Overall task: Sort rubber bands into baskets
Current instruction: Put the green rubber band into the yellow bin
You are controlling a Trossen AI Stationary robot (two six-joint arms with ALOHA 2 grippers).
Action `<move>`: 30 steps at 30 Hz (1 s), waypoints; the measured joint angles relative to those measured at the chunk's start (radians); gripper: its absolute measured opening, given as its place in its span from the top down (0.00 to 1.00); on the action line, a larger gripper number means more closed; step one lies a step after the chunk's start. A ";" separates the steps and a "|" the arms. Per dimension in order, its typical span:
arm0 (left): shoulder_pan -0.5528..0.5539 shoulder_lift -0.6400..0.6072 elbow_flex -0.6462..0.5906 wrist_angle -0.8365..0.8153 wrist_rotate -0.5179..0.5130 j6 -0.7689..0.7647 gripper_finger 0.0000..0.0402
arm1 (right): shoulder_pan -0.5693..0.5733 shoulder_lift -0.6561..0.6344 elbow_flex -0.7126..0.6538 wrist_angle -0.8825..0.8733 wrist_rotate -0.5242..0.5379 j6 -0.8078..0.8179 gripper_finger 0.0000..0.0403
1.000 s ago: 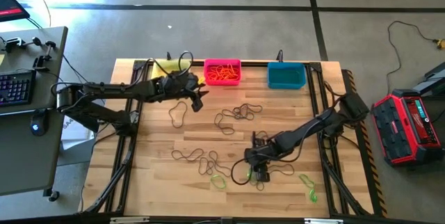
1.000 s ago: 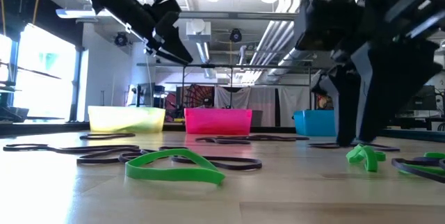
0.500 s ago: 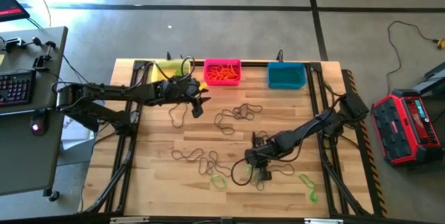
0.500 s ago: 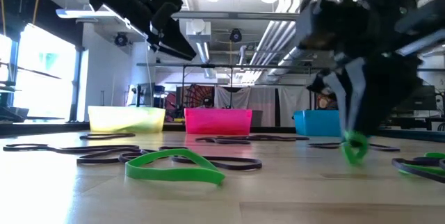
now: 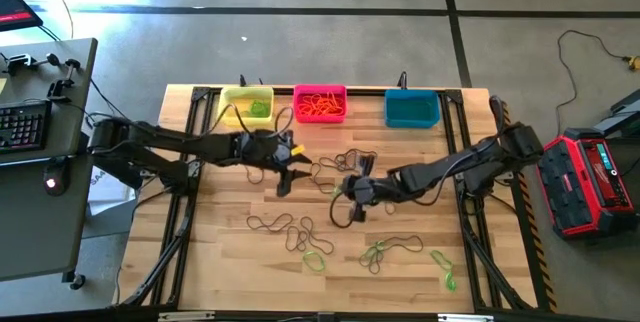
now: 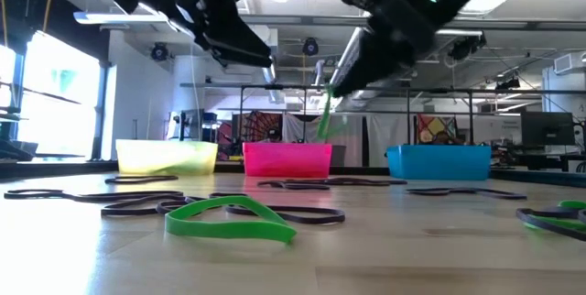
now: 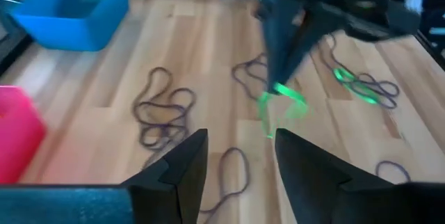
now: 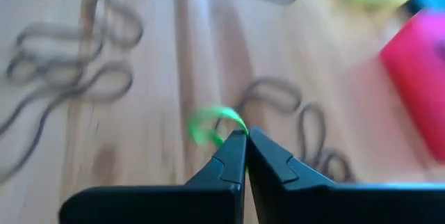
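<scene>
Clearly the risk sits with the right end effector (image 5: 352,188), whose tips are pressed together on a single green rubber band (image 6: 324,116) that hangs off the bench (image 5: 400,217), dangling below the pinch at mid-bench. The grip is on a thin edge of a floppy loop, so a quick swing toward the baskets could flick it free, and it would land among the dark rubber bands (image 5: 340,165) lying just beneath.

A second hazard is the left end effector (image 5: 283,170), fingers spread and holding nothing, hovering just beside the right one over the same patch of bench. If both arms keep converging there, they may knock together or snag the hanging loop.

The yellow basket (image 5: 229,102), which already holds green, lies at the far left end of the row, past the pink basket (image 5: 319,91) with its orange bands; the teal basket (image 5: 412,109) is at the right end. Reaching yellow means crossing the left arm's space, and an early release would drop green among the orange.
</scene>
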 joint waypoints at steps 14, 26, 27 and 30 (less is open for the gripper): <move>-0.071 0.146 0.000 0.181 -0.004 -0.051 0.44 | -0.032 -0.003 0.000 0.193 0.099 -0.016 1.00; -0.081 0.167 0.004 0.225 -0.073 -0.079 0.44 | -0.032 -0.003 0.000 0.296 0.120 -0.016 1.00; -0.084 0.167 0.004 0.225 -0.088 -0.078 0.45 | -0.032 -0.003 0.000 0.298 0.119 -0.014 1.00; -0.090 0.166 0.004 0.225 -0.143 -0.082 0.50 | -0.032 -0.003 0.000 0.301 0.116 -0.001 1.00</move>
